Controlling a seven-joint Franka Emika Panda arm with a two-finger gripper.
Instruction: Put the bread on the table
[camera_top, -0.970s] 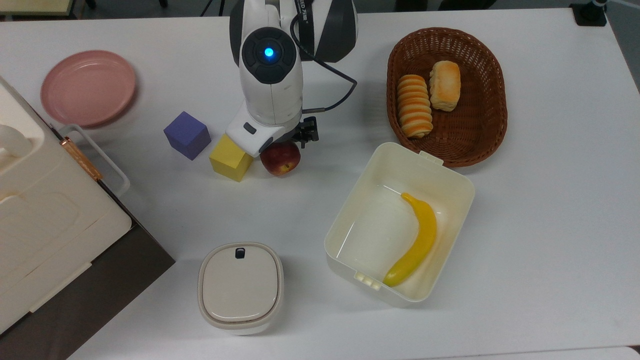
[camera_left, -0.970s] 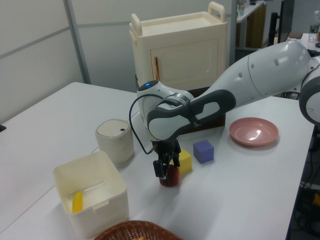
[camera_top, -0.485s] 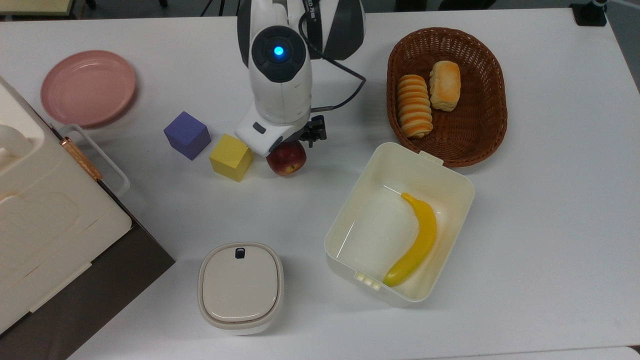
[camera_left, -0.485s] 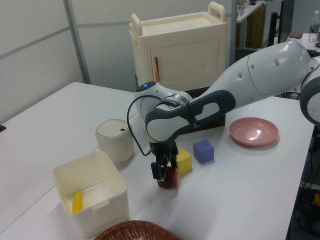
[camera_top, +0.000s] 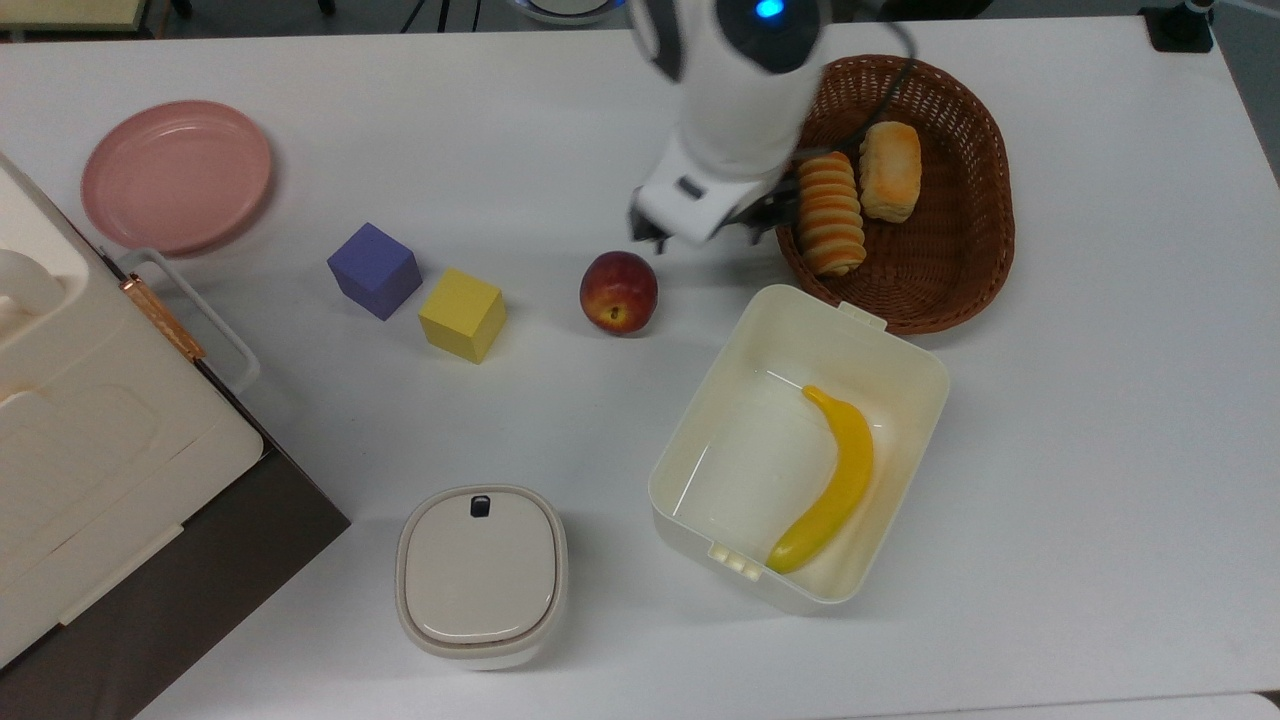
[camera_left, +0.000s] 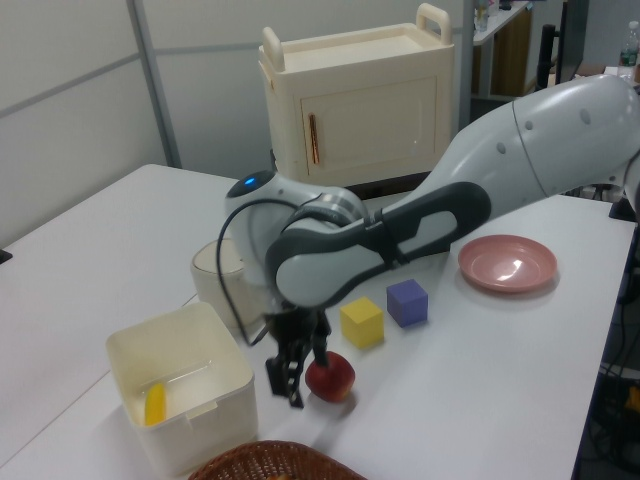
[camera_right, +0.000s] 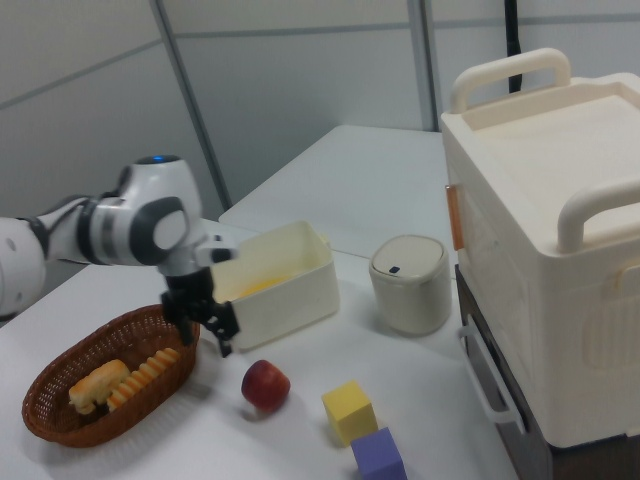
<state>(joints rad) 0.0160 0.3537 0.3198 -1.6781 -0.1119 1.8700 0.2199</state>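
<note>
My gripper (camera_right: 200, 325) hangs empty above the table (camera_top: 1100, 450), between the apple (camera_top: 619, 292) and the basket (camera_top: 985, 250).

Its fingers are spread apart and hold nothing. The bread (camera_top: 890, 171) lies inside the brown basket, just beside the longer striped roll (camera_top: 829, 211), which is on the top view's left of it. The apple stands free on the table, near the yellow cube (camera_top: 462, 314) and the purple cube (camera_top: 374, 270). A banana (camera_top: 830, 485) lies in the open cream box (camera_top: 690, 440). The pink plate (camera_top: 176, 175) is well apart, at the top view's far left.
</note>
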